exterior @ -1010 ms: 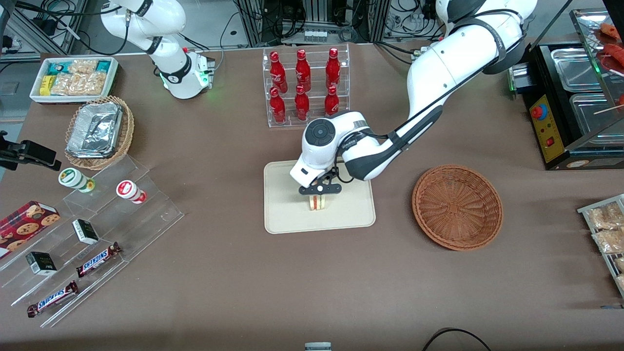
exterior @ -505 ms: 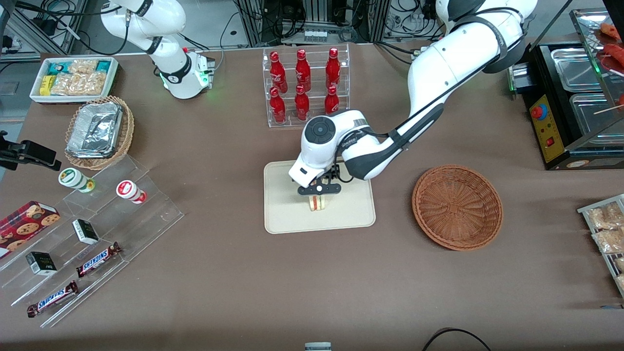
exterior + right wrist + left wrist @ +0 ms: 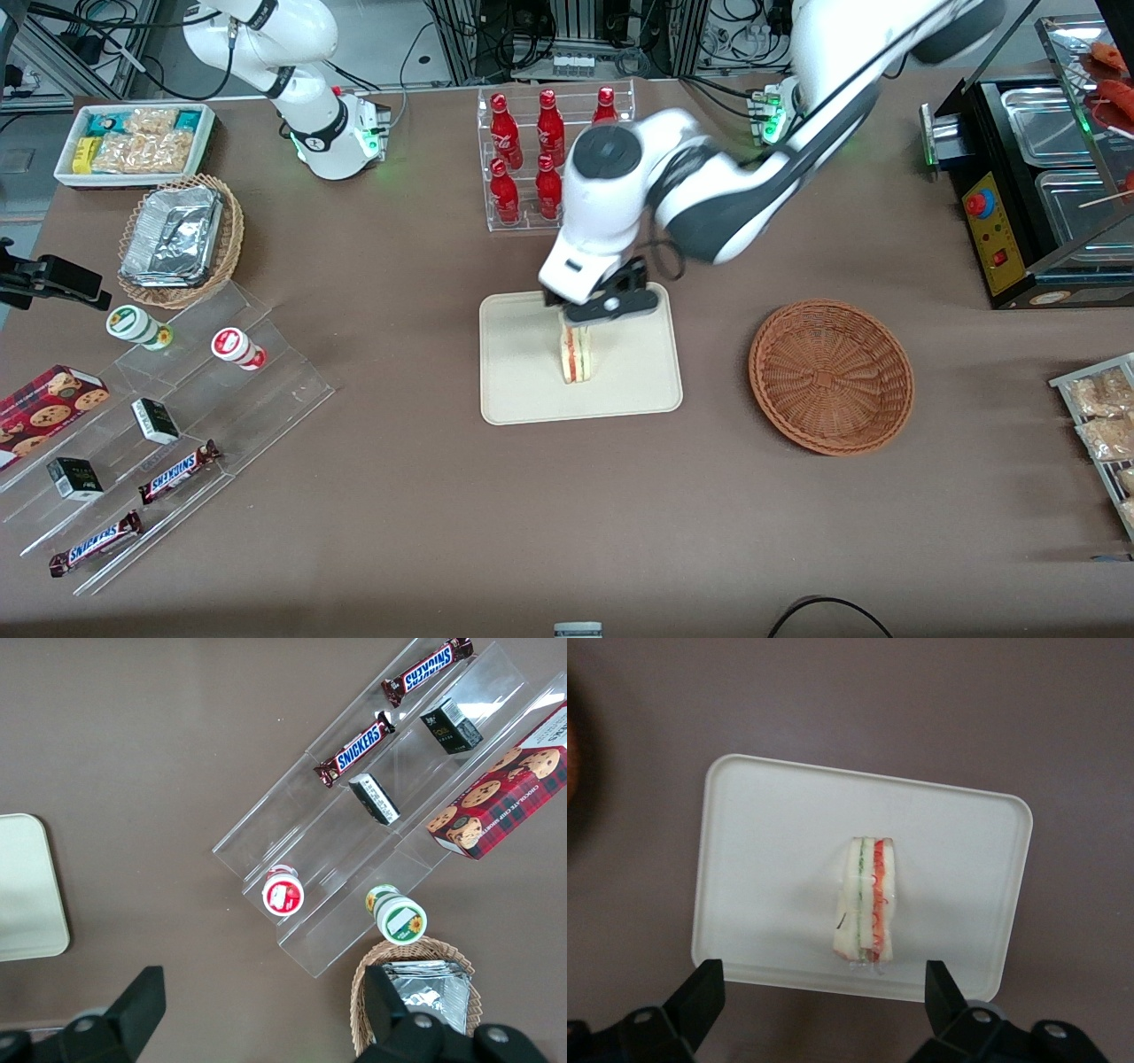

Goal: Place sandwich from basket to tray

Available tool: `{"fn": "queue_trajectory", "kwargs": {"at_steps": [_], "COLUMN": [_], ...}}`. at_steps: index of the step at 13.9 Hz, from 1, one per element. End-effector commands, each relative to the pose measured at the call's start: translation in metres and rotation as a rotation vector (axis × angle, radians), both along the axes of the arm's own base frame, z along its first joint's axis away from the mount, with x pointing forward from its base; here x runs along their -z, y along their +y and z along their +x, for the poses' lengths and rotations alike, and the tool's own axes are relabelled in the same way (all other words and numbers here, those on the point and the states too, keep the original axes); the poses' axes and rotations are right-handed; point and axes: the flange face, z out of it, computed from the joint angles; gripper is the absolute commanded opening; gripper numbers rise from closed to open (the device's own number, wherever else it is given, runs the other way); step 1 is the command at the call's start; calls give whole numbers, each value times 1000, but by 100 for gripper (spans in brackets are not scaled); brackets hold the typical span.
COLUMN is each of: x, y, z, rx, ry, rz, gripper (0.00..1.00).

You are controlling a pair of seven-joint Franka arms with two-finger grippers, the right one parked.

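Note:
The sandwich (image 3: 576,354) stands on edge in the middle of the cream tray (image 3: 523,377), pale bread with red filling showing. My left gripper (image 3: 595,310) hangs open above it, over the tray's edge farther from the front camera, touching nothing. The left wrist view looks straight down on the sandwich (image 3: 866,904) and the tray (image 3: 771,859); the gripper (image 3: 819,985) has its black fingertips (image 3: 702,990) spread wide, with nothing between them. The reddish-brown basket (image 3: 831,377) sits beside the tray, toward the working arm's end, with nothing in it.
A clear rack of red bottles (image 3: 554,151) stands just past the tray, under the arm. A stepped acrylic stand (image 3: 168,425) with snack bars, a tan basket of foil trays (image 3: 177,239) and a white snack bin (image 3: 133,142) lie toward the parked arm's end. A black warmer (image 3: 1036,195) stands at the working arm's end.
The gripper was low around the sandwich; it has let go, risen and drawn back from the front camera. The sandwich stays standing on the tray, more of it showing.

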Motion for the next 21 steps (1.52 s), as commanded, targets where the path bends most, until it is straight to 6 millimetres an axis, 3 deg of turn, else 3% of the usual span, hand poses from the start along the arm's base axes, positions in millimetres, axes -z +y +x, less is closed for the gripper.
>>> {"fn": "queue_trajectory", "kwargs": {"at_steps": [1,3,5,9,12,14,16,20,21], "x": [-52,-76,-106,-175,-206,-215,-213,-198,-197], "y": [42,72,122,270,346,393,409,415,424], "z": [-11,-12,2,18,12,8,13,33,38], "rx": [-51,11,36,201,267,305,283,274,266], "ry": [-28,9,28,84,67,76,76,94,95], "rz": [85,144,127,46,45,44,37,34,27], "gripper": [100,100,100,100,100,100,100,100,100]}}
